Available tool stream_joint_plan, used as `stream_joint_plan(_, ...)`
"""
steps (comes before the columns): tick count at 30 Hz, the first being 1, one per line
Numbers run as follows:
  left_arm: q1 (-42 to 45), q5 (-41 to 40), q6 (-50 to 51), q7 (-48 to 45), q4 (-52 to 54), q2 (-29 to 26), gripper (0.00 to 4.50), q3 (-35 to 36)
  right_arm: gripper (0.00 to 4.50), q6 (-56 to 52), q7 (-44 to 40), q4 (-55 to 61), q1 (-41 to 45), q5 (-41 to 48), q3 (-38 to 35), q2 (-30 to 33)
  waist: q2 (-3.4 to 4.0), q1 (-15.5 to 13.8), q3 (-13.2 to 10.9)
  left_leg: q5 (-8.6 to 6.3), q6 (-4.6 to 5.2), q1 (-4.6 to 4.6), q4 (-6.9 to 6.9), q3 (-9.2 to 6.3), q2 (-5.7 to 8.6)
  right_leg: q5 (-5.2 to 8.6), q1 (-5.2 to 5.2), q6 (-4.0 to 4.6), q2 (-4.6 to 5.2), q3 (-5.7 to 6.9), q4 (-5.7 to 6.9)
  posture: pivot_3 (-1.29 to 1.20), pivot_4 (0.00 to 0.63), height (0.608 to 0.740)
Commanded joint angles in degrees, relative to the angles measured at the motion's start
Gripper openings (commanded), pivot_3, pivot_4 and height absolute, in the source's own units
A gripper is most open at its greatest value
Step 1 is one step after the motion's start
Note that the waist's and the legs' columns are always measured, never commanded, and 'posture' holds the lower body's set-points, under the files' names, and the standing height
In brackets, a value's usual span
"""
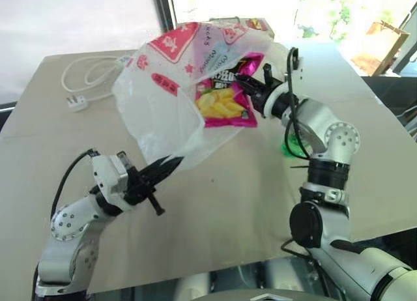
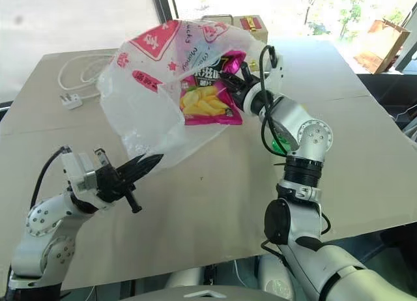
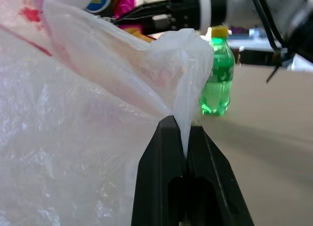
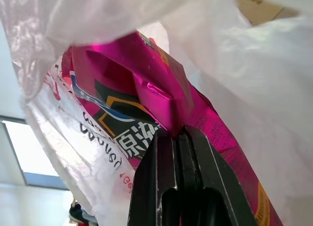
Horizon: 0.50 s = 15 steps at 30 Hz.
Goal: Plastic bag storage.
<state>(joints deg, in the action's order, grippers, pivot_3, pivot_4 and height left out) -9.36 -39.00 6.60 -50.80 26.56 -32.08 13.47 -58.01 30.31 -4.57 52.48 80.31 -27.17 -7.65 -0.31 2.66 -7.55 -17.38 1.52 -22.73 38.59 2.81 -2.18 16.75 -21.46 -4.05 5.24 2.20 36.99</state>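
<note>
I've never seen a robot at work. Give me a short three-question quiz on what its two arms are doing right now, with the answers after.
1. True or false: the left gripper is shut on a pinch of the plastic bag.
2. What is the right gripper shut on? A) the chips packet B) the green bottle C) the white cable
3. Fill in: the green bottle stands on the ____.

Key:
1. True: its black fingers clamp a fold of the thin plastic.
2. A: it pinches the magenta chips packet, which hangs against the lifted bag.
3. Table, upright, beyond the right arm; the white cable lies on the table's far left side.
</note>
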Motion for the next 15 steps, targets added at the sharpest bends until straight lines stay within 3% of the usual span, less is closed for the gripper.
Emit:
stream_joint_plan(1, -1.5, -8.6, 6.5, 0.0, 5.6, -0.2, 0.0, -1.9, 0.06, 4.6, 5.6, 1.5, -1.1, 5.2, 3.4, -9.0, -0.01, 0.1, 0.0, 0.0, 0.0, 0.01, 0.0, 0.0, 0.0, 0.0, 0.0, 0.0, 0.0, 0.0, 0.01, 0.0, 0.15, 0.74)
stream_joint_plan(3, -2.1, -11.7, 9.3, 0.0, 7.0, -0.4, 0.0, -2.4, 0.06, 6.4, 6.3, 0.1, -0.9, 5.2, 5.6, -9.2, -0.01, 0.4, 0.0, 0.0, 0.0, 0.02, 0.0, 0.0, -0.02, 0.0, 0.0, 0.0, -0.01, -0.01, 0.02, 0.0, 0.15, 0.74)
stream_joint_plan(6, -1.4, -15.6, 12.1, 1.3, 7.9, 0.0, 0.0, -2.2, 0.75, 6.4, 9.0, -3.7, -0.8, 1.7, 9.8, -7.4, -0.02, 0.6, 0.0, 0.0, 0.0, 0.04, 0.01, -0.01, -0.02, 0.0, 0.01, 0.0, -0.01, -0.02, 0.07, 0.0, 0.15, 0.74)
stream_joint_plan(9, 1.2, -19.2, 12.9, 5.4, 7.3, 2.0, 0.0, 0.0, 1.95, 2.2, 8.2, -4.1, -2.2, 1.2, 13.8, -3.3, -0.02, 0.6, 0.0, 0.01, -0.01, 0.05, 0.02, -0.03, -0.01, 0.0, 0.01, 0.01, -0.01, -0.02, 0.1, 0.0, 0.15, 0.74)
stream_joint_plan(10, 2.0, -20.6, 13.1, 6.8, 7.1, 2.7, 0.0, 0.8, 2.58, 0.6, 6.9, -3.7, -2.5, 0.8, 15.0, -1.8, -0.05, 0.6, 0.0, 0.01, -0.01, 0.04, 0.02, -0.04, -0.01, 0.0, 0.01, 0.01, -0.01, -0.02, 0.09, 0.0, 0.15, 0.74)
stream_joint_plan(14, 4.2, -24.0, 13.4, 11.8, 6.0, 4.8, 0.0, 4.0, 4.43, -6.4, -3.0, 0.0, -3.5, -2.1, 20.1, 6.3, -0.1, 0.7, 0.1, 0.01, -0.01, 0.04, 0.01, -0.04, 0.0, 0.0, 0.01, 0.01, -0.01, -0.04, 0.05, 0.0, 0.15, 0.74)
stream_joint_plan(15, 4.4, -24.3, 13.3, 12.7, 5.6, 5.2, 0.0, 4.6, 4.47, -7.7, -6.3, 1.4, -3.7, -3.3, 21.5, 8.5, -0.11, 0.6, 0.1, 0.02, 0.0, 0.0, 0.02, -0.06, 0.03, 0.0, 0.01, 0.01, 0.0, -0.04, 0.03, 0.0, 0.15, 0.74)
